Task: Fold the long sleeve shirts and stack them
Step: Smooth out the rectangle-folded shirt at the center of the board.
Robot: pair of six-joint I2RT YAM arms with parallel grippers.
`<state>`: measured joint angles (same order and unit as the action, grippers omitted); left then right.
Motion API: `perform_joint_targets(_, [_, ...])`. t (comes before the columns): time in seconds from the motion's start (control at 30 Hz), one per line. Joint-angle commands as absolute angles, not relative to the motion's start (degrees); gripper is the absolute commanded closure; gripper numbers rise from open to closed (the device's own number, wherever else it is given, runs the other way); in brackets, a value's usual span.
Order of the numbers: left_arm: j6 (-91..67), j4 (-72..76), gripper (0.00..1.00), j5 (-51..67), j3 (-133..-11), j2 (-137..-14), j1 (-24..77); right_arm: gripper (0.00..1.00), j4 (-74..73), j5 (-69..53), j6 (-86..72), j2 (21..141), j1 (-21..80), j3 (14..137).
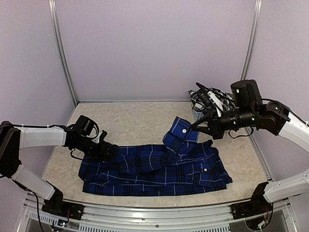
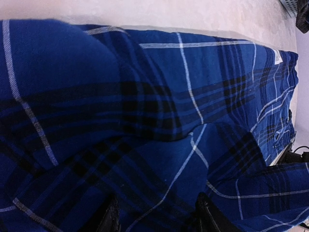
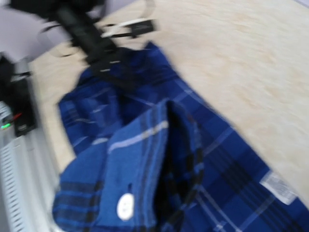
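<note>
Navy plaid shirt (image 1: 159,169), count one, spread on beige mottled tabletop (image 1: 130,121), lilac walls (image 1: 154,48) around. Cuff (image 1: 182,129) raised, pinched in closed right gripper (image 1: 195,126). Left gripper (image 1: 108,151) pressed into cloth, grip undeterminable. Checked shirt (image 1: 219,99), count one, over basket (image 1: 199,115), far right.

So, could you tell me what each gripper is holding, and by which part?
The right gripper pinches the navy plaid shirt by its sleeve cuff. The left gripper straddles the shirt's cloth, but whether it grips is unclear.

Left arm reaching forward, lying low; left gripper (image 1: 111,151) pointing down, fingers (image 2: 110,218) standing apart. Right arm bending inward, right gripper (image 1: 194,127) pinching navy shirt (image 1: 154,171) cuff, holding it raised.
</note>
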<state>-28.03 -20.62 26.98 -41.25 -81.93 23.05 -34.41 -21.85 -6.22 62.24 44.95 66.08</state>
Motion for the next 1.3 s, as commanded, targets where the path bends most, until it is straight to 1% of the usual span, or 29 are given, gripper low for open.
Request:
perform_joint_targets(0.0, [-27.4,-22.6,0.50,22.5,-39.8,-81.3,23.1,1.00,-37.3,-10.3,-10.3,65.5,44.5,68.5])
perform_joint_targets(0.13, [-27.9,-22.4,0.51,20.6,-39.8,-82.2,22.9,1.00,-37.9,-5.0,-12.3,67.9,43.1,68.5])
perform_joint_targets(0.3, [-29.3,-19.8,0.51,20.1,-38.8,-82.1,21.3,1.00,-37.1,-1.3,-13.3,69.9,41.7,67.0])
perform_joint_targets(0.43, [-30.5,-17.2,0.51,22.2,-38.8,-81.1,20.2,1.00,-36.6,-0.4,-13.1,71.7,40.0,65.4])
perform_joint_targets(0.7, [-32.8,-13.2,0.49,25.3,-40.5,-80.0,19.3,1.00,-35.4,5.4,-13.7,74.6,36.6,61.8])
perform_joint_targets(0.97, [-33.8,-12.5,0.47,24.7,-42.6,-79.5,19.1,1.00,-31.2,7.0,-16.1,76.1,34.1,54.9])
perform_joint_targets(1.27, [-33.3,-11.6,0.43,23.4,-43.9,-78.3,19.1,1.00,-28.1,9.0,-18.4,79.9,31.8,51.1])
